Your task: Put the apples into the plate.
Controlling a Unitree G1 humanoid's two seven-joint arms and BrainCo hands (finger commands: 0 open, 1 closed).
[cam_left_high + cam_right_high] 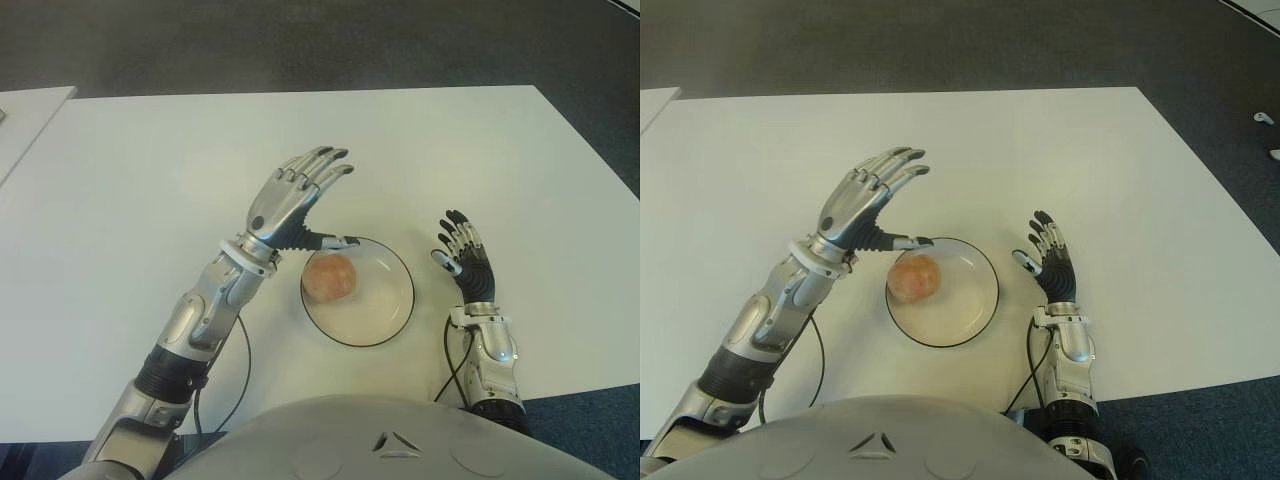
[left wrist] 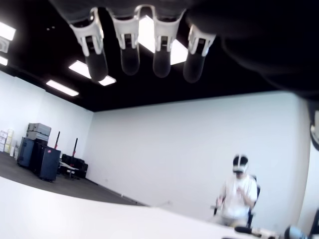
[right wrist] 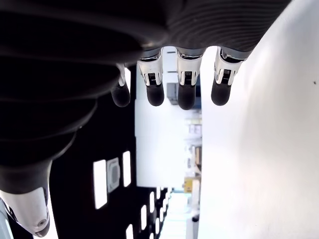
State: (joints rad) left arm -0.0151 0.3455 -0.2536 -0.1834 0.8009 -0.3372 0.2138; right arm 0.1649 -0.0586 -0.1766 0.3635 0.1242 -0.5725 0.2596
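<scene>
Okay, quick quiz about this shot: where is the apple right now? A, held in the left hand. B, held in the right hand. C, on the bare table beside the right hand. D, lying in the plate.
D: the apple lies in the plate, toward its left side, while the left hand beside it and the right hand are both open and hold nothing.

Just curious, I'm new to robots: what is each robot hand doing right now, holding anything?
Left robot hand: open, holding nothing, raised beside the plate with the apple in it.
Right robot hand: open, holding nothing, right of the plate.
</scene>
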